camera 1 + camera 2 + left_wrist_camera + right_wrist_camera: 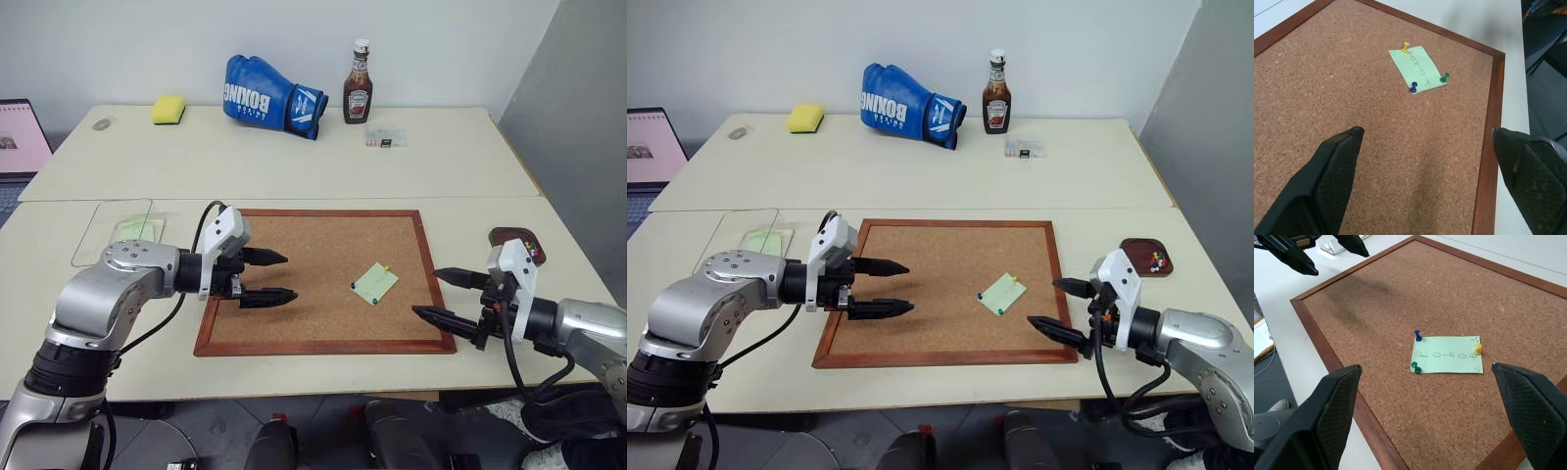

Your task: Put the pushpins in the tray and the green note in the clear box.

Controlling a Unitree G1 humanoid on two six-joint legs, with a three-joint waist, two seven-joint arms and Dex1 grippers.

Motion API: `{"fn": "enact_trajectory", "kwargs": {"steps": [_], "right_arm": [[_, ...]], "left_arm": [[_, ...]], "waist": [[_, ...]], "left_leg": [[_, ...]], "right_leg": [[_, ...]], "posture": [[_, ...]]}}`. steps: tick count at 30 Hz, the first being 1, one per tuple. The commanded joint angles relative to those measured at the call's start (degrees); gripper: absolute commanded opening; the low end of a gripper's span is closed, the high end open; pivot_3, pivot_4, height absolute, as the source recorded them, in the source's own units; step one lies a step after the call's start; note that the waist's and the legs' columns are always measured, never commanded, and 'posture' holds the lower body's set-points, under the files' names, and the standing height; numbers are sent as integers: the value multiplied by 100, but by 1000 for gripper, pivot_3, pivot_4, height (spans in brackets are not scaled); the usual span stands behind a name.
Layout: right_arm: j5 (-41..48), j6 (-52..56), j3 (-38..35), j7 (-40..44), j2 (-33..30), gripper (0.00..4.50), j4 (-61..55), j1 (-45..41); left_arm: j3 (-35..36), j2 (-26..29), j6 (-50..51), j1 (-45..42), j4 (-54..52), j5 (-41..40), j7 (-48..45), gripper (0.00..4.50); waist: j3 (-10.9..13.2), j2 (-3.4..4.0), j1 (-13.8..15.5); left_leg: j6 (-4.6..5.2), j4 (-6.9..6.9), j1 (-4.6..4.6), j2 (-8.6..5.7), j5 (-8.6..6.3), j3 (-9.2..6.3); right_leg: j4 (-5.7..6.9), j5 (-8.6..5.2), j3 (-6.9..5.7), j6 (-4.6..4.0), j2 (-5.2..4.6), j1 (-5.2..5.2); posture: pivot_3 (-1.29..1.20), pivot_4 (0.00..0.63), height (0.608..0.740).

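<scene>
Green note: the green note [1446,354] lies flat on the cork board [294,294], right of the board's middle, with handwriting across it.
Pushpins: three pushpins hold the note down, a yellow pushpin [1477,349] at one edge, a dark blue pushpin [1418,336] and a green pushpin [1415,367] at two corners of the opposite edge.
Tray: the dark brown tray [1145,257] sits on the table [431,171] just past the board's right side, with several small coloured pins already in it.
Clear box: the clear box [110,233] rests on the table to the left of the board; a pale green sheet shows inside it.
Left gripper: the left gripper [265,277] hovers over the board's left part, jaws spread wide, holding nothing, well apart from the note.
Right gripper: the right gripper [448,296] hangs at the board's right frame, near the tray, jaws spread wide and empty.
Far table: a yellow sponge [168,109], a blue boxing glove [271,96], a ketchup bottle [359,86] and a small clear case [385,138] lie along the back.
Left edge: a laptop [18,147] stands beside the table.
</scene>
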Motion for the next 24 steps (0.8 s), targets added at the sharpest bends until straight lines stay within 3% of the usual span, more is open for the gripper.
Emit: {"fn": "enact_trajectory", "kwargs": {"steps": [1, 15, 24], "right_arm": [[135, -20, -46, -33, -101, 4500, -154, -33], [149, -67, 52, -170, -150, 4500, -126, -93], [133, -101, 74, -225, -125, 4500, -148, -18]], "left_arm": [[1, 59, -140, -140, -26, 36, -61, 4460], [-8, 68, -184, -139, 192, 176, 56, 4460], [654, 333, -124, 308, 433, 147, 289, 4460]], "waist": [[0, 0, 0], [0, 0, -1], [0, 0, -20]], "left_leg": [[0, 0, 0, 0, 0, 0], [0, 3, 1, 0, 0, 0], [0, 3, 4, 3, 0, 2]], "right_leg": [[0, 0, 0, 0, 0, 0], [3, 0, 0, 1, 0, 0], [6, 0, 0, 1, 0, 0]], "posture": [[0, 150, 740], [0, 150, 740], [0, 150, 740]]}}
